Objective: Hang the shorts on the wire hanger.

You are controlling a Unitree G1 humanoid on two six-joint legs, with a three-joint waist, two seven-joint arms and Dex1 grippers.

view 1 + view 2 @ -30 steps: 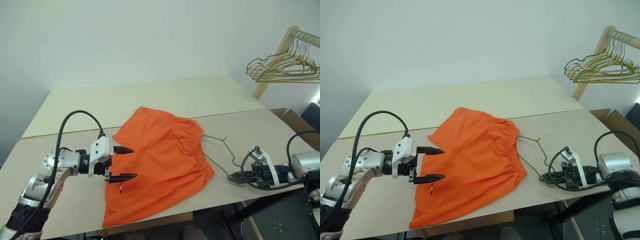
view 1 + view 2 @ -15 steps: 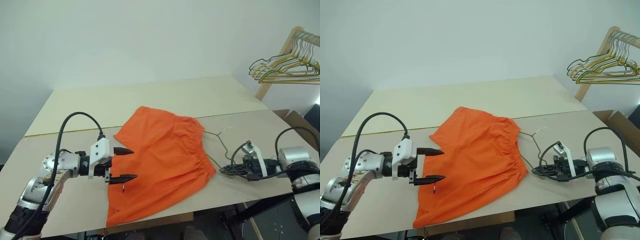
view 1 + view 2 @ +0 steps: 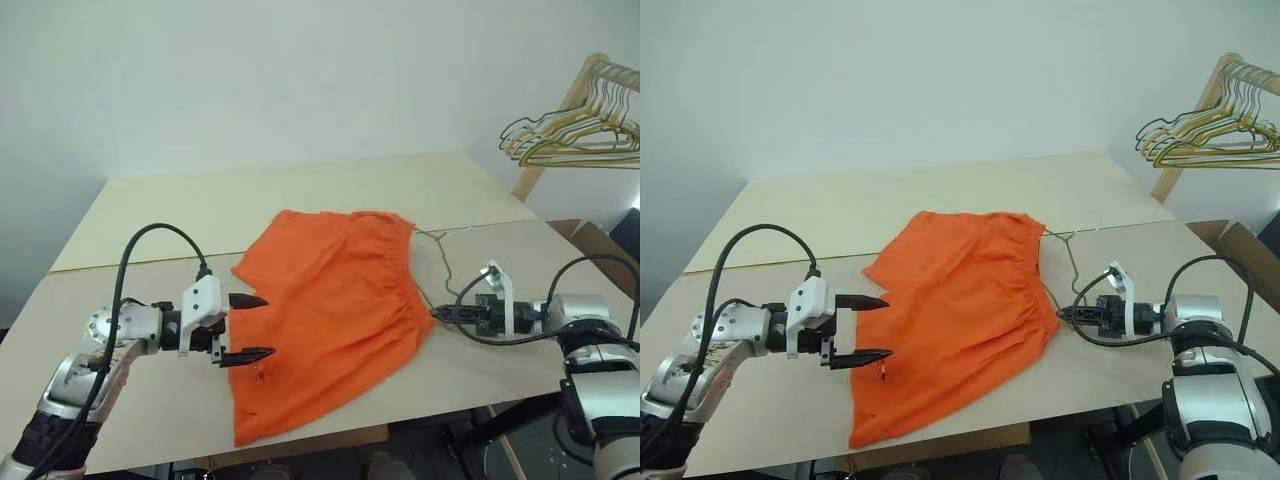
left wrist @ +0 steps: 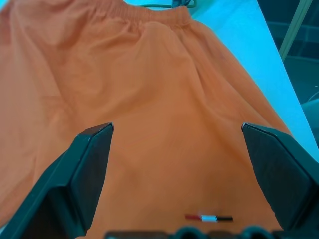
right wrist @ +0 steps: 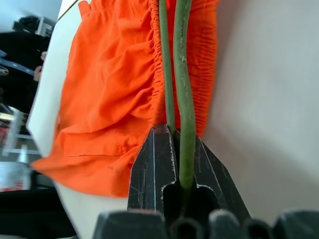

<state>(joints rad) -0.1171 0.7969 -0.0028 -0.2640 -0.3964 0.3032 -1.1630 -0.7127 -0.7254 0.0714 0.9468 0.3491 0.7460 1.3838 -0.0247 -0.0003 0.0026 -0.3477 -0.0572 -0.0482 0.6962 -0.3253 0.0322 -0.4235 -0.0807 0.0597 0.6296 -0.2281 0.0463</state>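
Right wrist view: right fingers (image 5: 172, 149) pinch the wire hanger (image 5: 183, 74); left wrist view: left fingers (image 3: 250, 300) gape over unlabelled shorts (image 3: 330, 310).

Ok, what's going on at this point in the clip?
The right gripper is shut on the wire hanger, at the waistband side of the orange shorts lying flat on the table. The hanger's far end reaches under the waistband. The left gripper is open, over the shorts' other edge, holding nothing. The shorts aren't hung yet.
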